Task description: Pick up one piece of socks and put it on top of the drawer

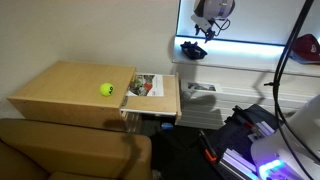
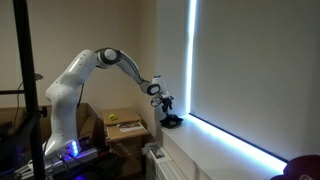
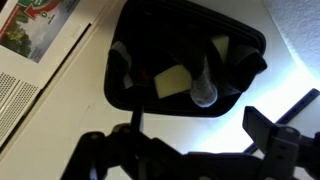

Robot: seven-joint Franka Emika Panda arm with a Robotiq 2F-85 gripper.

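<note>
A black bin [image 3: 130,95] of socks stands on the white windowsill; it shows in both exterior views [image 1: 193,50] [image 2: 172,121]. In the wrist view it holds a rolled grey sock [image 3: 204,90], a pale yellow piece [image 3: 170,82] and dark socks [image 3: 245,68]. My gripper [image 3: 185,140] hangs just above the bin, open and empty; it also shows in both exterior views [image 1: 207,25] [image 2: 166,104]. The wooden drawer unit [image 1: 70,95] stands below the sill, with its drawer [image 1: 152,100] pulled open.
A yellow-green tennis ball [image 1: 106,89] lies on top of the drawer unit. A printed magazine [image 1: 146,85] lies in the open drawer. A bright window blind [image 2: 240,70] rises behind the sill. A brown sofa [image 1: 60,150] stands in front of the unit.
</note>
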